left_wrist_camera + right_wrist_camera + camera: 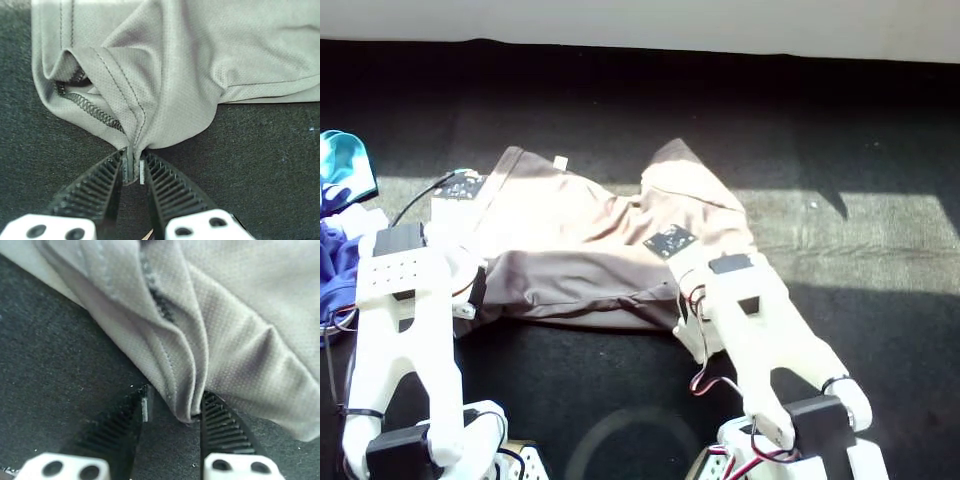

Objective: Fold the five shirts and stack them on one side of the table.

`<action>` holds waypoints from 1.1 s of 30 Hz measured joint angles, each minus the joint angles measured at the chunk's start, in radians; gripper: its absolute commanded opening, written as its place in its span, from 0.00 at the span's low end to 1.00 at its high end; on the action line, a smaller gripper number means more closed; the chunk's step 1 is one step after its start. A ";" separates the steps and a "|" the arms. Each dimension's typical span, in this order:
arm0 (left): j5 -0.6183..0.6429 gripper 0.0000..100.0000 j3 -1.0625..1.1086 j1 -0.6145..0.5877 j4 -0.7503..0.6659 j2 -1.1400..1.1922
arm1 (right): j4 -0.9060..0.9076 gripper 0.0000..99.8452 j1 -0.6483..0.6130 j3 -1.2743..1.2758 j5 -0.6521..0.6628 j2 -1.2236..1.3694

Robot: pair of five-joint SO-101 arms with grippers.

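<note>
Your grey shirt (580,250) lies crumpled and spread across the middle of the dark table (880,380). One sleeve points toward 12 o'clock and the bulk of the cloth is bunched toward 9 o'clock.

Your left arm (405,300) comes in from 7 o'clock and meets the shirt's edge on the 8 o'clock side. In its wrist view, the left gripper (134,170) is nearly closed. Its ribbed fingers (100,185) pinch a stitched fold of the shirt (165,75) right at their tips, and the cloth fans away from that pinch.

Your right arm (750,310) comes in from 5 o'clock and reaches the shirt's near edge at about 4 o'clock from the shirt's centre. The right gripper (172,407) stands partway apart around a thick fold of the shirt (225,340). The fold rests against one finger (220,425), and a dark gap shows between it and the other finger.

A heap of blue and teal clothes (340,200) sits at the table's 9 o'clock edge, just beside your left arm and apart from the grey shirt.
</note>
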 measured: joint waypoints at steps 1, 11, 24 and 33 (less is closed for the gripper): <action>0.000 0.01 0.000 0.000 0.000 0.000 | 0.000 0.02 0.000 -0.008 0.000 0.000; 0.000 0.01 0.000 0.000 0.000 0.000 | 0.204 0.01 -0.006 -0.114 0.000 -0.250; 0.000 0.01 -0.293 0.000 0.074 -0.229 | 0.195 0.01 0.256 -0.393 0.049 -0.448; 0.002 0.01 -0.500 0.086 0.084 -0.491 | 0.242 0.01 0.285 -0.795 0.037 -0.462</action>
